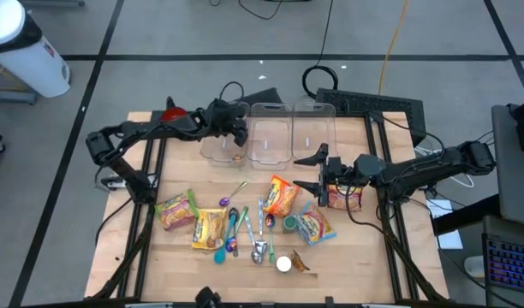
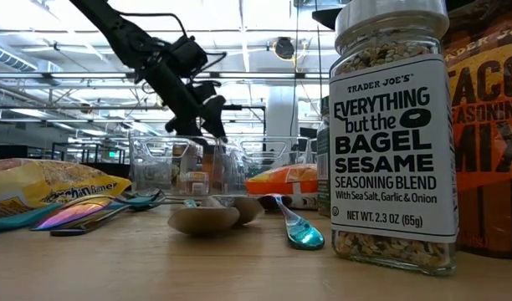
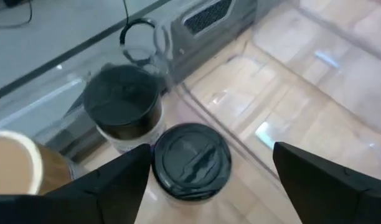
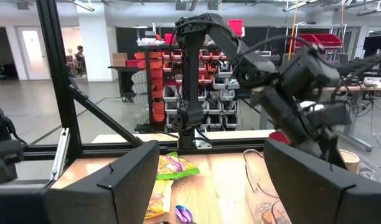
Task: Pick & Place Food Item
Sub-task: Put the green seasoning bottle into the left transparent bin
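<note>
Clear plastic bins [image 1: 270,133] in a row, upper centre of the high view. Left gripper [image 1: 239,130] over the leftmost bin, fingers apart, holding nothing. Seen best from the left wrist: two round dark-lidded jars [image 3: 192,158] upright on the bin floor, long axes vertical, lids toward the camera, close together, a tan rounded item at lower left. From above, just a small speck there. Right gripper [image 1: 324,175] right of centre, fingers wide, empty, beside a crinkly packet [image 1: 345,197]. Glossy snack bags [image 1: 281,195] and spoons [image 1: 232,231] on pale wood below.
</note>
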`<state>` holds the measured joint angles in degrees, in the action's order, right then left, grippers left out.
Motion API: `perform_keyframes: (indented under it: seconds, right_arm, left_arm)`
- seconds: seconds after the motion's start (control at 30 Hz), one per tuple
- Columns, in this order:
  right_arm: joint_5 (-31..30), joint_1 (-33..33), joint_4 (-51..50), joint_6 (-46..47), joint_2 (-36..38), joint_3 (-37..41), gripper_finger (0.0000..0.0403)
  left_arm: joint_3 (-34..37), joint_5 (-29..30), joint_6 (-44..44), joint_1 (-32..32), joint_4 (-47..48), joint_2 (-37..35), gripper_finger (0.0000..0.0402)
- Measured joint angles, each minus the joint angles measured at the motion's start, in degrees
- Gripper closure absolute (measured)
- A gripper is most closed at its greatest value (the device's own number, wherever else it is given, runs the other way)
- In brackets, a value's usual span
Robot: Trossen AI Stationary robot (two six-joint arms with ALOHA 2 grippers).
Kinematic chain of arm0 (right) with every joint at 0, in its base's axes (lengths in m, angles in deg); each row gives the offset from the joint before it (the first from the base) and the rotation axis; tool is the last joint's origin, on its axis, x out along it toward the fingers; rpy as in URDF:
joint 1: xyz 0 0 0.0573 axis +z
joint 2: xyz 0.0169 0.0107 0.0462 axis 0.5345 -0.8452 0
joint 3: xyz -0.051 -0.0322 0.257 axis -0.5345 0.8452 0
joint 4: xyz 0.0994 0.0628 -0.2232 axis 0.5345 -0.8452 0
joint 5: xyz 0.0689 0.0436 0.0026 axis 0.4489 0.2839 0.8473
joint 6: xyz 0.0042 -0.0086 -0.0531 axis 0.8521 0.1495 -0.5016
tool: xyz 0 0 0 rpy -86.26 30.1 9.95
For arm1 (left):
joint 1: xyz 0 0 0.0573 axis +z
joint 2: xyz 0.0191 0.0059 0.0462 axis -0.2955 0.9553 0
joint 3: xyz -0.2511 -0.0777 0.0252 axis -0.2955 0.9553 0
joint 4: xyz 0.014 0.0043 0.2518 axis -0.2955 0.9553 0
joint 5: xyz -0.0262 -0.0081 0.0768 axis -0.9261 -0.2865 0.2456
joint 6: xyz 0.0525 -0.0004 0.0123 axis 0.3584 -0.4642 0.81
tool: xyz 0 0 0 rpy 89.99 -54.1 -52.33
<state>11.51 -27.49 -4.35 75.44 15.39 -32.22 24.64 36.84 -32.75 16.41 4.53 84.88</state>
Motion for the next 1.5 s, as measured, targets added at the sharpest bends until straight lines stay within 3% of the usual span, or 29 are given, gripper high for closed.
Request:
perform_keyframes:
  seconds: [0.23,0.53,0.67,0.83,1.1,1.5]
  right_arm:
    - [0.04,0.11,-1.67,0.04,0.0,0.0,0.0122]
    - [2.22,0.44,-9.93,12.08,0.0,0.0,0.0122]
    - [8.02,3.17,-9.12,12.5,-0.7,-0.02,0.0122]
    - [2.69,11.11,-12.98,4.43,-3.84,-0.07,0.0122]
    - [-11.42,19.7,-21.22,2.01,-8.19,0.0,0.0122]
    - [-13.35,21.14,-23.56,12.94,-15.46,0.42,0.0122]
  left_arm:
    - [0.67,-8.37,-0.01,-0.7,5.97,-10.13,0.0045]
    - [19.87,-13.41,5.47,-9.17,-18.95,-30.85,0.0045]
    - [25.93,-15.76,6.1,-10.49,-22.58,-41.48,0.0045]
    - [29.21,-15.67,5.98,-10.6,-22.78,-50.32,0.0042]
    - [30.08,-15.57,6.26,-10.62,-22.79,-52.37,0.0041]
    - [30.08,-15.55,4.89,-10.62,-22.8,-51.41,0.0041]
